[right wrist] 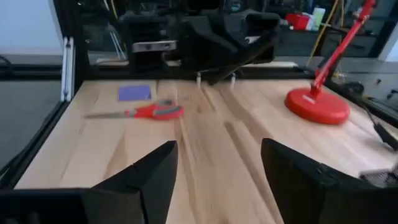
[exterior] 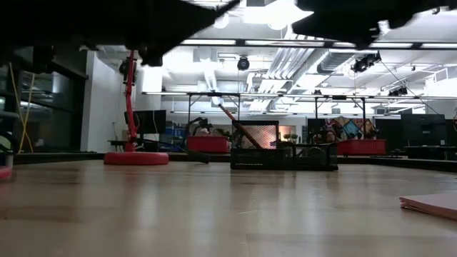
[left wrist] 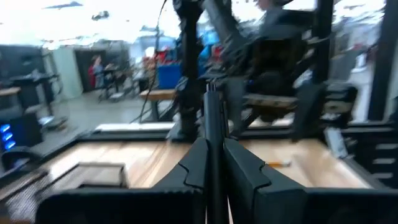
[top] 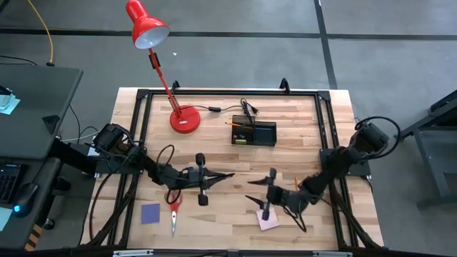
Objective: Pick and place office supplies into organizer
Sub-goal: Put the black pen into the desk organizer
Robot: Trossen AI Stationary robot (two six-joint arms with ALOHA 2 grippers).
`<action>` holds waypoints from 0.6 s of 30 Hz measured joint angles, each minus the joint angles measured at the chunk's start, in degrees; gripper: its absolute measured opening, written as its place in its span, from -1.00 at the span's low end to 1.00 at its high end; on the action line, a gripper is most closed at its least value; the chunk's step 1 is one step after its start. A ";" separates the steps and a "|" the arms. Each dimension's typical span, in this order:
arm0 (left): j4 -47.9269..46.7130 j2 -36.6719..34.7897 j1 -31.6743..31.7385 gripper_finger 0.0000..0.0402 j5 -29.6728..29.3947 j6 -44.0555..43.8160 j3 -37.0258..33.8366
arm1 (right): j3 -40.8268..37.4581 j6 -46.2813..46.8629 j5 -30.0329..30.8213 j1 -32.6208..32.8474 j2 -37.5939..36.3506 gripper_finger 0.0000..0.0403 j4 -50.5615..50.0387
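My left gripper (top: 230, 175) hovers level over the table's middle, pointing toward the right edge, shut on a thin black pen (left wrist: 210, 118). Farther right, my right gripper (top: 250, 191) stands open above the wood with nothing between its fingers (right wrist: 219, 149). A pink sticky pad (top: 269, 221) lies flat on the table just under that arm. Red-handled scissors (top: 173, 209) and a blue-purple pad (top: 150, 213) lie flat near the front left. The black organizer (top: 253, 133) sits at the far middle with a few supplies inside. My left gripper pinches the pen's shaft (left wrist: 210, 134) between its two fingers. The fingers come in level and lie across the pen, which sticks out past them on the upper side in the wrist view. The pen is lifted clear of the table.
A red desk lamp stands on its round base (top: 184, 119) at the far left, with its cord running toward the organizer. An orange pencil (top: 296, 183) lies on the wood near the right arm. A black frame (top: 214, 93) rims the table.
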 joint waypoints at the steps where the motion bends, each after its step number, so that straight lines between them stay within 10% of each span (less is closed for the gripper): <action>1: 0.82 0.00 0.00 -0.91 1.08 0.21 0.00 | 0.00 -1.46 -1.41 -1.05 0.00 0.14 1.34; 18: 2.04 0.00 -0.07 -0.91 4.72 2.55 0.66 | 0.00 -10.57 -20.71 -11.50 -0.02 0.00 15.31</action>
